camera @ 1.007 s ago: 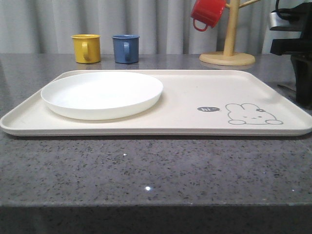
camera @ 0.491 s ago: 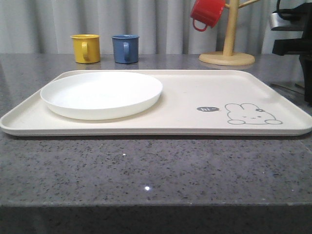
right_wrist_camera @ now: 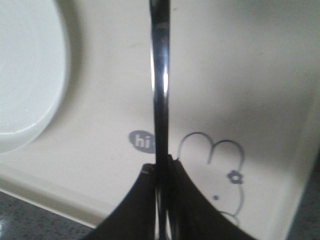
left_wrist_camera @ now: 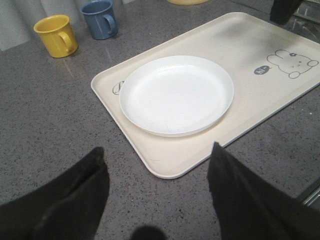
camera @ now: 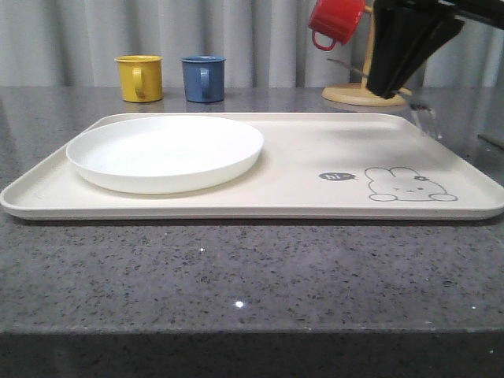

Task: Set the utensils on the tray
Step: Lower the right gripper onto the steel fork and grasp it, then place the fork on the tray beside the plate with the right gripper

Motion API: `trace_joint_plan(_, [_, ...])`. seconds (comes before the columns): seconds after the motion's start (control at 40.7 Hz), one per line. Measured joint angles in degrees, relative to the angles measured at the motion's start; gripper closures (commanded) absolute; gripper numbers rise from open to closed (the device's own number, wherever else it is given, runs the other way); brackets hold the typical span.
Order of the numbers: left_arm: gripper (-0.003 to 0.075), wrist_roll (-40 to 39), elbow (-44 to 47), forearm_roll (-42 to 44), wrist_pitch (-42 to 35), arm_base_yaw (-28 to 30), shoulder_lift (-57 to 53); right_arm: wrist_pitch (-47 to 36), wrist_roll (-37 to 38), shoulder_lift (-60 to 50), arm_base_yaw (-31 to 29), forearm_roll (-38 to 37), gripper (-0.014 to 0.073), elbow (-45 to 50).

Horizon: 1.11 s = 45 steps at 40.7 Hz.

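Note:
The cream tray (camera: 315,153) with the grey rabbit drawing (camera: 405,185) lies across the table. My right gripper (camera: 386,93) hangs over its far right part, shut on a slim shiny metal utensil (camera: 346,67) that sticks out to the left. In the right wrist view the utensil's handle (right_wrist_camera: 161,75) runs straight out from the shut right gripper (right_wrist_camera: 161,165) above the "hi" bubble (right_wrist_camera: 141,141); I cannot tell which utensil it is. My left gripper (left_wrist_camera: 158,148) stands open and empty above the table by the tray's (left_wrist_camera: 170,150) near left corner.
A round white plate (camera: 165,150) fills the tray's left half. A yellow cup (camera: 139,77) and a blue cup (camera: 203,77) stand behind the tray. At the back right, a wooden mug tree (camera: 368,87) holds a red cup (camera: 335,22).
My right arm has swung in from the right edge to above the tray's far right part, bringing the metal utensil with it. Tray and plate have stayed put.

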Motion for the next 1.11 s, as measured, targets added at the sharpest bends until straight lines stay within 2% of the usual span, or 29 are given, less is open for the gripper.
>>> trace_joint_plan(0.221, [0.0298,0.00,0.00,0.00,0.00,0.00,0.00,-1.77,11.88,4.68,5.45,0.13,0.0621,0.00])
trace_joint_plan(0.516, [0.0298,0.00,0.00,0.00,0.00,0.00,0.00,-7.90,17.75,9.57,6.85,0.46,0.0608,0.00])
trace_joint_plan(0.589, [0.0298,0.00,0.00,0.00,0.00,0.00,0.00,-8.27,18.16,10.04,6.85,0.46,0.0559,0.00])
trace_joint_plan(0.811, [0.0298,0.00,0.00,0.00,0.00,0.00,0.00,-9.69,18.64,10.13,6.85,0.70,0.0307,0.00])
trace_joint_plan(0.982, [0.0298,0.00,0.00,0.00,0.00,0.00,0.00,-9.80,17.39,9.75,6.85,0.54,0.0286,-0.30])
trace_joint_plan(1.105, [0.0298,0.00,0.00,0.00,0.00,0.00,0.00,-9.36,13.11,7.39,6.85,-1.43,0.0286,-0.30])
